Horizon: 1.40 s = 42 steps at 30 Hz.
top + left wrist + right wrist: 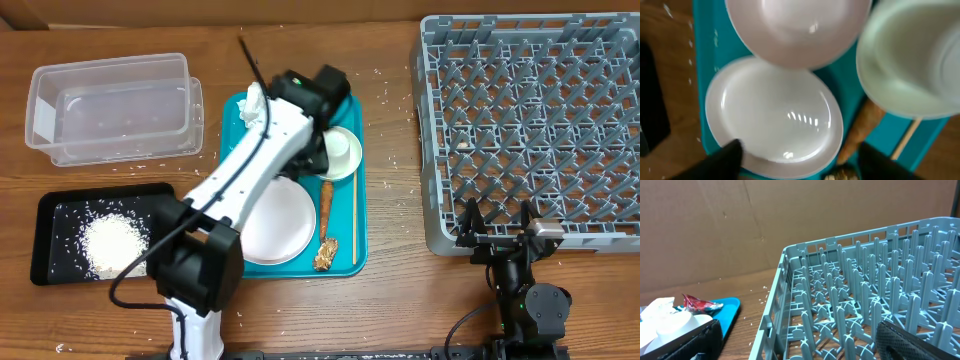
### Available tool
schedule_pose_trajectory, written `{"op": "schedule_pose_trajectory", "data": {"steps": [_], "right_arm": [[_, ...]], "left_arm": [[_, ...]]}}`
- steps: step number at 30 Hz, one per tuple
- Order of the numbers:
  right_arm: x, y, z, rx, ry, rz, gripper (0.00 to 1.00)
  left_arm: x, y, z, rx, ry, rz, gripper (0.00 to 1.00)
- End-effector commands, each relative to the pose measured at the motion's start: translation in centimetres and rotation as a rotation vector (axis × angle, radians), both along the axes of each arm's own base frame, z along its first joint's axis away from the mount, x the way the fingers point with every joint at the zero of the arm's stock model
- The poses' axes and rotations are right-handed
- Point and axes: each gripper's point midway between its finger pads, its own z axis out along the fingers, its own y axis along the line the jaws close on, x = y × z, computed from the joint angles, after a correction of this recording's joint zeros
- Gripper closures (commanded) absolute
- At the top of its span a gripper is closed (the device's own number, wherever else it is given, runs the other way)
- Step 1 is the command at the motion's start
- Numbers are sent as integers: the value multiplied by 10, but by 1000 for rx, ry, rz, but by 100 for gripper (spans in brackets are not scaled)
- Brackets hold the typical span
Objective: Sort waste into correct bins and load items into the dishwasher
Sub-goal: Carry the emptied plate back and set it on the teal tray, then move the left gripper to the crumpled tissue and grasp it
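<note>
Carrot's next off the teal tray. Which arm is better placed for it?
Left. The left gripper hangs open over the teal tray, with the carrot right beside it. The right gripper sits by the near edge of the dish rack, well off the tray.

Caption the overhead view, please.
Left arm over plate and carrot on teal tray; rice in black tray; right gripper by dish rack.

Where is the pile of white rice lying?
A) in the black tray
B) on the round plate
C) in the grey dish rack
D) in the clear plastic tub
A: the overhead view shows the rice pile inside the black tray.
</note>
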Motion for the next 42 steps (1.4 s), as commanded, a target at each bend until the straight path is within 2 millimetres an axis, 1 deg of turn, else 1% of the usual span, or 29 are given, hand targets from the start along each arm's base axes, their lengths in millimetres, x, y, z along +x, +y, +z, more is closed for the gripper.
{"op": "schedule_pose_trajectory", "data": {"steps": [1,4,6,8,10,13,14,16,18,20,21,23,25,27,31,34,37,40,42], "right_arm": [[0,2,-2,-4,-5,9,0],[0,2,-2,-4,-5,9,0],[0,2,-2,-4,-5,9,0],[0,2,-2,-4,-5,9,0],[0,2,-2,-4,-5,9,0],[0,2,-1,-4,-5,9,0],[0,2,-2,-4,-5,9,0],[0,2,-2,-4,-5,9,0],[0,2,-1,-4,-5,9,0],[0,2,-1,-4,-5,9,0],[0,2,-2,-4,-5,9,0],[0,2,-2,-4,-5,9,0],[0,2,-2,-4,-5,9,0],[0,2,-2,-4,-5,9,0],[0,2,-2,-4,-5,9,0],[0,2,-2,-4,-5,9,0],[0,2,-1,-4,-5,9,0],[0,2,-2,-4,-5,9,0],[0,2,-1,-4,-5,9,0]], "left_arm": [[36,32,15,16,-116,55,0],[55,48,10,-1,-160,101,0],[63,56,6,-3,-172,126,10],[66,61,-1,-9,-164,139,11],[68,58,-8,-32,-148,113,9],[72,45,-19,-92,-127,50,7],[74,41,-21,-114,-129,45,11],[81,32,-26,-155,-138,43,13],[91,26,-30,-184,-167,40,18],[101,27,-31,-176,-203,40,30],[104,29,-30,-161,-219,43,32],[108,36,-28,-122,-246,66,33],[109,43,-28,-93,-254,102,34],[106,42,-29,-111,-238,106,38],[99,17,-32,-248,-184,78,37],[101,2,-30,-301,-193,63,37],[104,-3,-31,-320,-204,126,40],[103,-5,-37,-327,-193,216,44],[103,-5,-41,-329,-187,255,44]]}}
